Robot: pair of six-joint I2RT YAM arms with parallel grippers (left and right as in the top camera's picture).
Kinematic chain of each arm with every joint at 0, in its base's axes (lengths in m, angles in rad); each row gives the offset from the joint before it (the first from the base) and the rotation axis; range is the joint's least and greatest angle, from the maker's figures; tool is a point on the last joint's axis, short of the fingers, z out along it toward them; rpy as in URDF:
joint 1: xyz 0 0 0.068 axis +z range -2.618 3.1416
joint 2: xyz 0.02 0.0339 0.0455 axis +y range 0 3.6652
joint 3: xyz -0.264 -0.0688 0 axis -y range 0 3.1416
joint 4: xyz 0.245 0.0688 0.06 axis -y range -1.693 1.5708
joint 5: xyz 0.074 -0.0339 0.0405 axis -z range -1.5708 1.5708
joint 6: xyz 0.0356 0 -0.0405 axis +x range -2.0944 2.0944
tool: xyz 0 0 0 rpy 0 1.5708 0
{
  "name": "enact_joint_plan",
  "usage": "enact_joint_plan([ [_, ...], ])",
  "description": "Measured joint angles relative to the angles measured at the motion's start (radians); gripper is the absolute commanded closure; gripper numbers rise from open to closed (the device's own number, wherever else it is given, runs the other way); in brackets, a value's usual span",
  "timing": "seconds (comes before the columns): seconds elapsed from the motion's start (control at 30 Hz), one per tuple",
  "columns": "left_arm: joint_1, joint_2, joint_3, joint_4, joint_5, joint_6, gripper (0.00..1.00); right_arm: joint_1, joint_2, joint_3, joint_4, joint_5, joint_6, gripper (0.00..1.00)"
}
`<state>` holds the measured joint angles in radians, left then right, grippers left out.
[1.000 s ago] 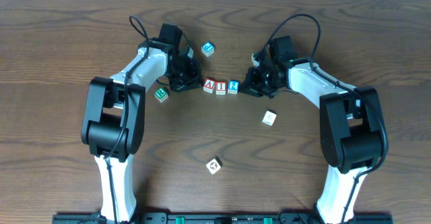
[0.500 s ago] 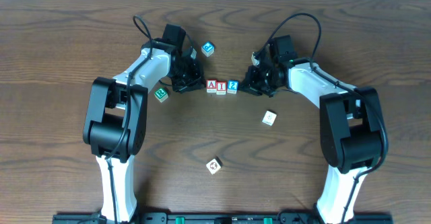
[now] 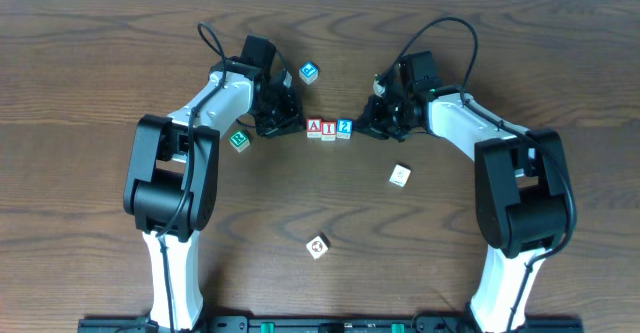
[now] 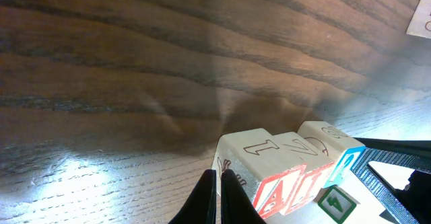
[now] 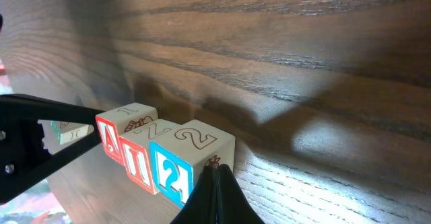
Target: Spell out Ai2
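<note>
Three cubes stand in a touching row at the table's middle: the red "A" cube [image 3: 313, 127], the red "I" cube [image 3: 328, 128] and the blue "2" cube [image 3: 345, 127]. They also show in the right wrist view: "A" cube [image 5: 110, 138], "I" cube [image 5: 137, 161], "2" cube [image 5: 172, 175]. In the left wrist view the "A" cube [image 4: 273, 196] is nearest. My left gripper [image 3: 293, 125] [image 4: 217, 183] is shut, its tips against the "A" cube's left side. My right gripper [image 3: 365, 126] [image 5: 215, 177] is shut, its tips against the "2" cube's right side.
A blue-marked cube [image 3: 308, 71] lies behind the row. A green-marked cube [image 3: 238, 140] lies left of the left gripper. A white cube [image 3: 400, 176] lies front right and another cube [image 3: 318, 245] nearer the front. Cables loop above both arms.
The left gripper has pushed right, sliding the "A" cube a little rightward and tighter. The right gripper has barely moved.
</note>
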<state>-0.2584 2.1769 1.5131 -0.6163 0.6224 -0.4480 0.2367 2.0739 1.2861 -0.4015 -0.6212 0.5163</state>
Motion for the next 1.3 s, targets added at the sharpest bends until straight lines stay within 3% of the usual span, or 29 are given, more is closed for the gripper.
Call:
enact_joint_plan([
  [1.3, 0.006, 0.0, 0.0, -0.015, -0.011, 0.008, 0.94, -0.013, 0.0, 0.0, -0.029, -0.008, -0.013, 0.99],
])
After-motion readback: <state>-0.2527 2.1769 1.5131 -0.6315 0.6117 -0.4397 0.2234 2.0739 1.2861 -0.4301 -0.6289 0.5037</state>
